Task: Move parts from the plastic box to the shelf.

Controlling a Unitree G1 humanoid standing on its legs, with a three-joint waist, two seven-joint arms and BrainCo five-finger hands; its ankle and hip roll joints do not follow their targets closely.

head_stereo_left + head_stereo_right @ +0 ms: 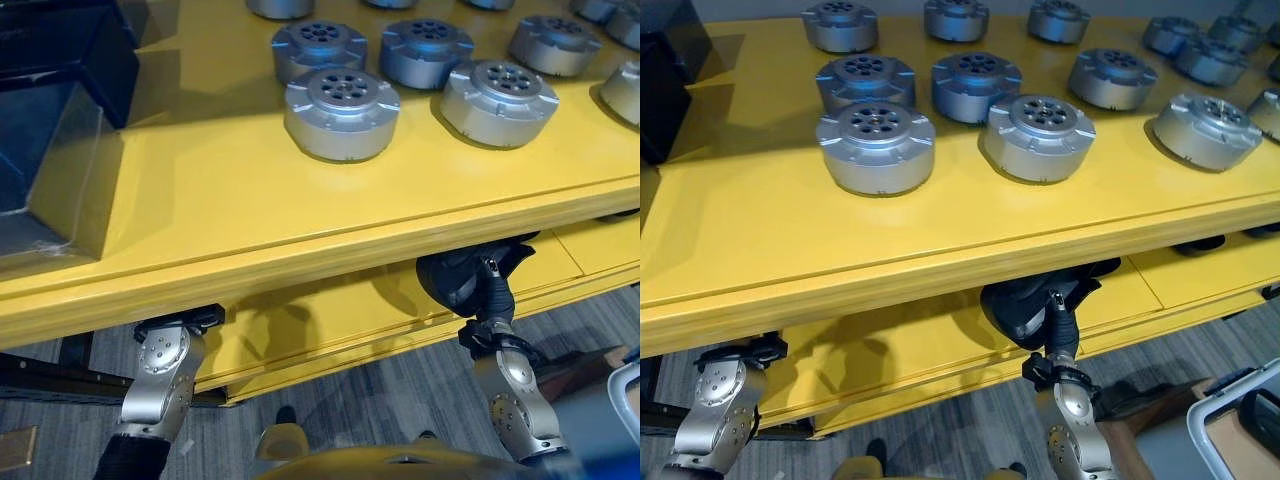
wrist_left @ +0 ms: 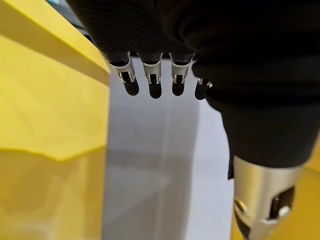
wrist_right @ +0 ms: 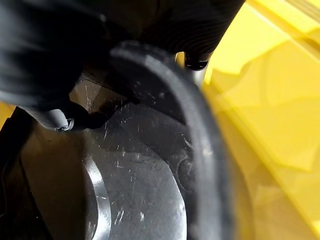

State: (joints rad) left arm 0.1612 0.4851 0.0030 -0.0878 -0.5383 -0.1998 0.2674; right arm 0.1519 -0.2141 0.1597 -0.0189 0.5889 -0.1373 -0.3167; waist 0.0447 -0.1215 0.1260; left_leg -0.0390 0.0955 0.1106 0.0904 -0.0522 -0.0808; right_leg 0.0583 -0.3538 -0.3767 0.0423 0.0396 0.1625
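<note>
Yellow shelf [image 1: 760, 250] boards carry rows of round silver parts [image 1: 876, 147] lying flat, axes upright. Beneath the top board, the right robot hand [image 1: 1025, 305] curls round a dark round part [image 3: 135, 190], largely hidden. Left robot hand [image 2: 150, 75] hangs empty, fingers relaxed, beside the shelf edge.

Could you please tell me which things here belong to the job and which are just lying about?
Job: yellow shelf; silver parts on it; dark round part, gripped by the right hand; left hand, empty.
Lying about: dark box at the shelf's left end; carpeted floor.
</note>
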